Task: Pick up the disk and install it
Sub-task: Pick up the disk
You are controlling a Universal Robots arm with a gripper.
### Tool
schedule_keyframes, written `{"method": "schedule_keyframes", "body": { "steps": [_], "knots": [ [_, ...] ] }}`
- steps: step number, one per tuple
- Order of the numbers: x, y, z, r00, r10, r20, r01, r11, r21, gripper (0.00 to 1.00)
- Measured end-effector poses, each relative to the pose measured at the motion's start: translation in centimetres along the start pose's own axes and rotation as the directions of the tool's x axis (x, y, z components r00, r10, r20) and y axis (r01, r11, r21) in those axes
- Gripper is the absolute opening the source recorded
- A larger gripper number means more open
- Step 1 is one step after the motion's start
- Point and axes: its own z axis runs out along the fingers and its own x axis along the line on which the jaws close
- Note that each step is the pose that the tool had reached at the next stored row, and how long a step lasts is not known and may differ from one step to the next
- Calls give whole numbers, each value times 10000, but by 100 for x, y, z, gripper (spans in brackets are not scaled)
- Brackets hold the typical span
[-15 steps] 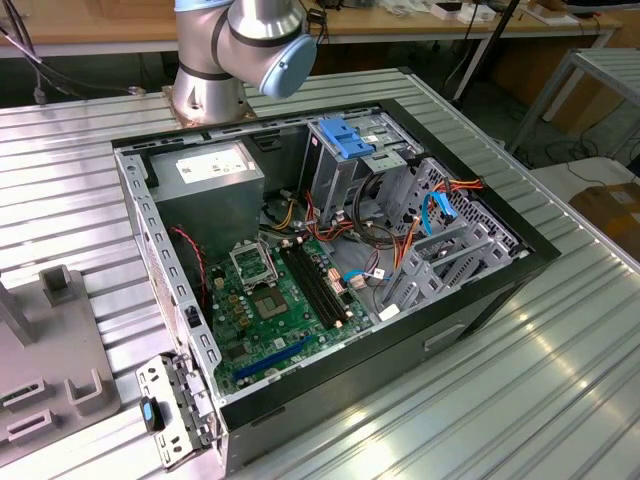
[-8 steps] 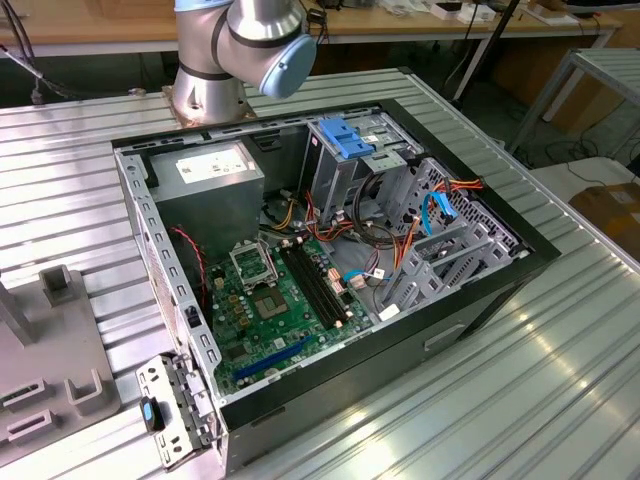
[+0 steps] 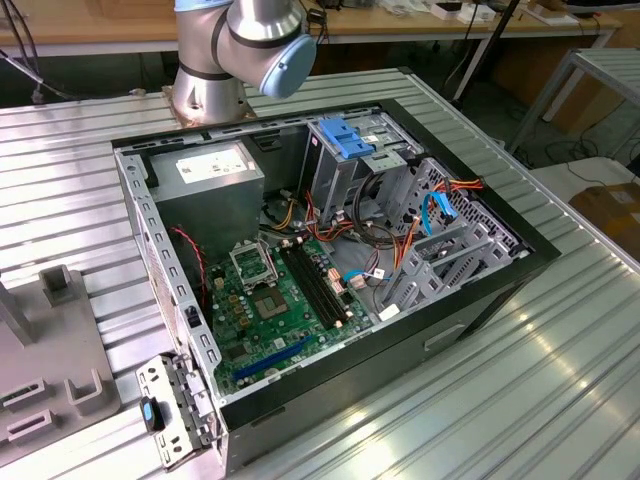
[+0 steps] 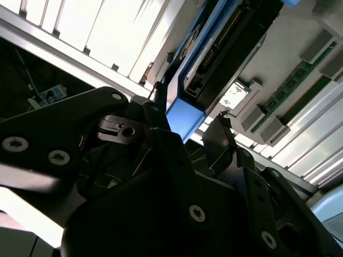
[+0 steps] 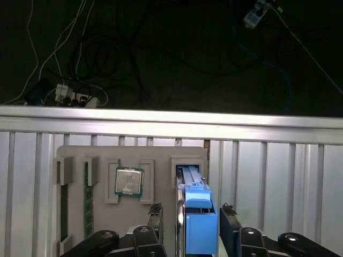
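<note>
The disk (image 5: pixel 196 217) stands on edge in the slot along one long edge of the grey holder (image 5: pixel 161 152), its blue carrier rail and end tab facing the camera in the first wrist view. The gripper (image 5: pixel 191 208) straddles it with fingers (image 5: pixel 229 225) spread, one on each side. A gap shows on the side towards the processor chip (image 5: pixel 129 181), while the other finger is just beside the rail. A memory stick (image 5: pixel 86 199) lies in a slot near the holder's opposite edge. The holder rests near the edge of the ribbed metal table (image 5: pixel 268 176). In the exterior view the open computer case (image 3: pixel 420 345) lies on that table.
</note>
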Motion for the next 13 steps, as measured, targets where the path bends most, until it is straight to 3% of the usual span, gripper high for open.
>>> {"method": "schedule_keyframes", "body": {
  "steps": [5, 13],
  "knots": [
    [0, 0, 12, 10000, -4, -1, 4, 10000, 2, 54],
    [-1, -1, 29, 10000, -15, -6, 15, 9999, 138, 54]
  ]
}}
